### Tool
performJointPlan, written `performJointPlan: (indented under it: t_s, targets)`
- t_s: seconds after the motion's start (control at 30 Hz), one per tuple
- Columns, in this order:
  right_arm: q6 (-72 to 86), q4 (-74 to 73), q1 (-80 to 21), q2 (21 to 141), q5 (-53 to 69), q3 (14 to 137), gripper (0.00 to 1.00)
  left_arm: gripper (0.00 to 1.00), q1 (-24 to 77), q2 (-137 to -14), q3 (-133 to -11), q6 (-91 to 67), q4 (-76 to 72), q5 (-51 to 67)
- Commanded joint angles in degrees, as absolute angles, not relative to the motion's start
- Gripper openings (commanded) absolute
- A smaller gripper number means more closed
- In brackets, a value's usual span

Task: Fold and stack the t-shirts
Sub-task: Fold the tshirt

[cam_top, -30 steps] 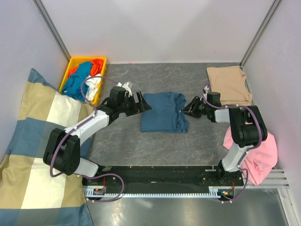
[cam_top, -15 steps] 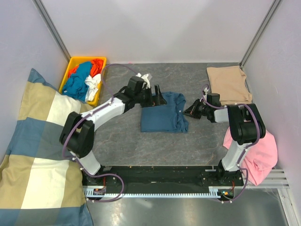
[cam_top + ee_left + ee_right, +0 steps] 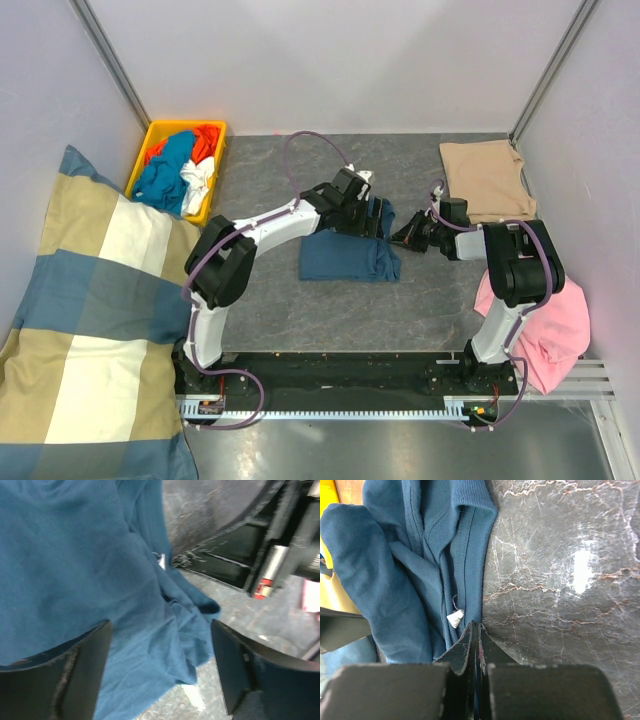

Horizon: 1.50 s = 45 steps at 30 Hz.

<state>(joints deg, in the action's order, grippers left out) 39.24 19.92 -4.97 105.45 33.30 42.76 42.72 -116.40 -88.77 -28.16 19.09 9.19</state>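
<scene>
Top view: the teal t-shirt [image 3: 340,260] is seen folded at the centre of the tabletop [image 3: 330,310], with bare stone left open in front & at the back. The left tool [image 3: 378,222] is reached across to the shirt's back-right corner; the right tool [image 3: 403,236] is laid just beside the shirt's right edge. The tan t-shirt [image 3: 485,180] is kept folded in the back-right corner, well apart. A yellow bin [image 3: 186,124] w/ bunched clothes, a checked cushion [image 3: 90,330] & a pink cloth [image 3: 550,330] are ranged along the sides.

Left wrist: fingers [image 3: 75,670] are held wide apart over rumpled teal cloth near its edge.

Right wrist: fingers [image 3: 465,647] are pressed together at the collar edge, by a white label [image 3: 455,617]. Whether cloth is pinched cannot be told. Bare tabletop is shown to the right.
</scene>
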Motion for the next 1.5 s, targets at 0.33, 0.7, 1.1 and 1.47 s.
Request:
performJointPlan:
  t_s: [0.33, 0.7, 1.1, 1.47]
  targets:
    - [37.3, 15.1, -5.3, 108.5, 32.3, 40.7, 0.0, 0.76, 44.6, -123.3, -98.3, -23.5, 25.7, 0.2]
    - [37.1, 15.3, -5.3, 109.1, 32.6, 40.8, 0.0, 0.02, 44.8, -125.6, -99.5, -23.8, 26.3, -0.8]
    - [37.3, 15.6, -5.3, 109.8, 33.0, 40.8, 0.0, 0.02, 45.0, -120.3, -102.5, -24.9, 27.0, 2.0]
    - [37.1, 15.6, -5.3, 110.2, 33.2, 40.9, 0.0, 0.02, 45.4, -123.4, -110.1, -26.3, 29.1, 4.8]
